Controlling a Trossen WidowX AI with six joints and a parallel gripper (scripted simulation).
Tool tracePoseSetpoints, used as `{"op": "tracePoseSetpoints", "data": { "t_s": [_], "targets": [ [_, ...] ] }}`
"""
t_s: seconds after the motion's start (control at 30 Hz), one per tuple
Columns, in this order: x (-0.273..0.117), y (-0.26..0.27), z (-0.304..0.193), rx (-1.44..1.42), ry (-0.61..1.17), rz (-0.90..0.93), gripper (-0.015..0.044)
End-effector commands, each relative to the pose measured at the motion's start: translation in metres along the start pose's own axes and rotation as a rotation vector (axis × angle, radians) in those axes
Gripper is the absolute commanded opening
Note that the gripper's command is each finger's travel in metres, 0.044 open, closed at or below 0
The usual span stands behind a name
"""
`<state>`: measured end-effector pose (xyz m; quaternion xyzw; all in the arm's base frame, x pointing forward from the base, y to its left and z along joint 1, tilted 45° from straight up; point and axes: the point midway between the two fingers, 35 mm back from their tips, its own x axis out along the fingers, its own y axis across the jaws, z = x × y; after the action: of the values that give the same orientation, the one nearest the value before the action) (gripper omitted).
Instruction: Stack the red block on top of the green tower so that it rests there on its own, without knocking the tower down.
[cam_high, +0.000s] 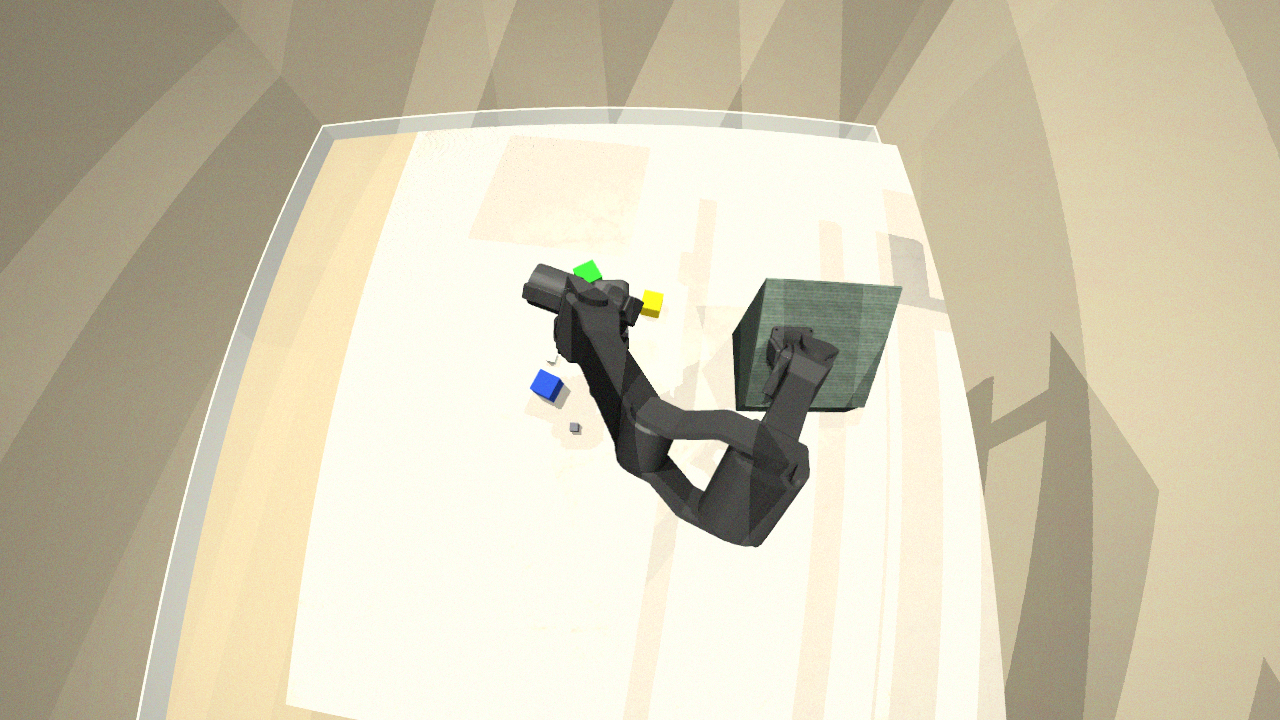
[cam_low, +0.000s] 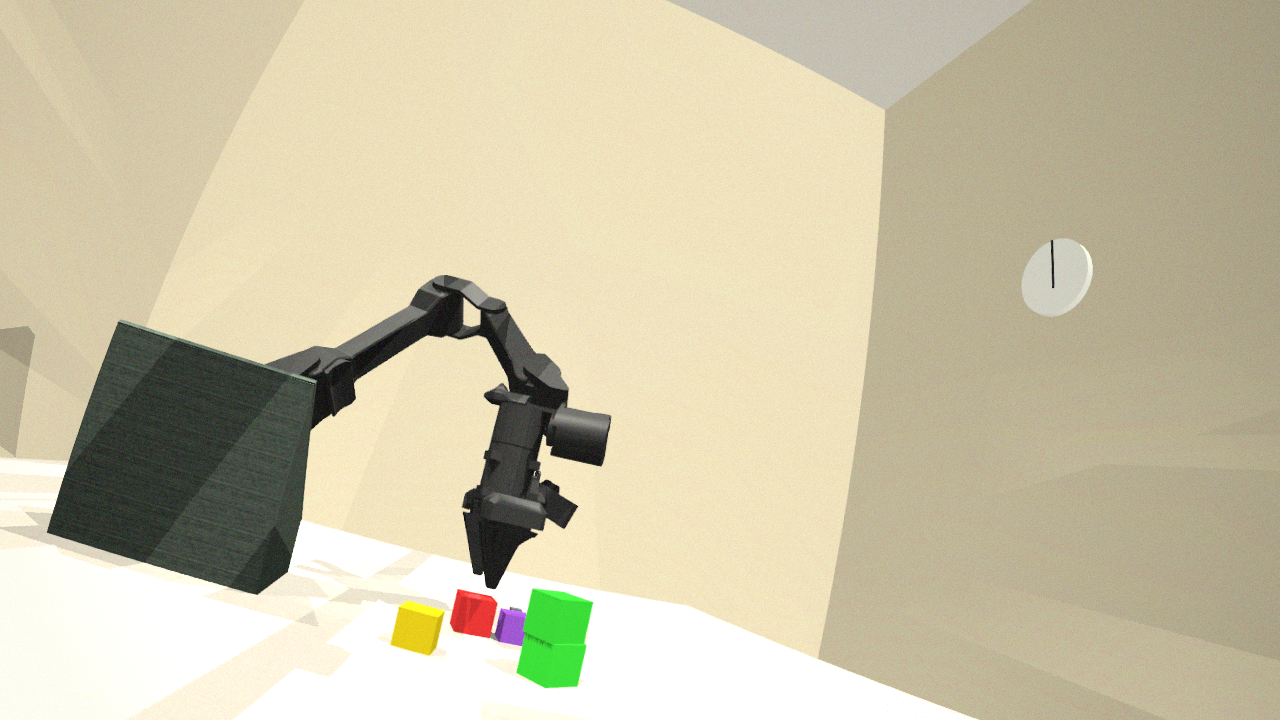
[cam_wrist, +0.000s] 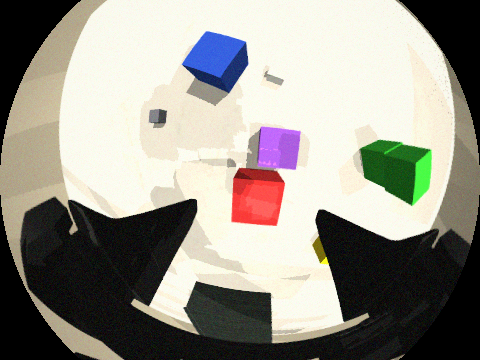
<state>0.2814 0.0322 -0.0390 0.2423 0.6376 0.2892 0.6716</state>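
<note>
From my remote station, I see the red block (cam_low: 472, 614) (cam_wrist: 257, 201) sitting flat on the table, beside the upright, two-block green tower (cam_high: 587, 271) (cam_low: 554, 637) (cam_wrist: 397, 167).
</note>
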Motion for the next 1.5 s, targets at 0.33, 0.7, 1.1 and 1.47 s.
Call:
{"op": "tracePoseSetpoints", "data": {
  "t_s": [0.33, 0.7, 1.1, 1.47],
  "targets": [
    [0.023, 0.000, -0.002, 0.011, 0.007, 0.006, 0.0440],
    [0.041, 0.001, -0.003, 0.011, 0.007, 0.007, 0.0440],
    [0.051, 0.001, -0.004, 0.011, 0.007, 0.009, 0.0440],
    [0.051, 0.001, -0.004, 0.011, 0.007, 0.009, 0.0440]
  ]
}}
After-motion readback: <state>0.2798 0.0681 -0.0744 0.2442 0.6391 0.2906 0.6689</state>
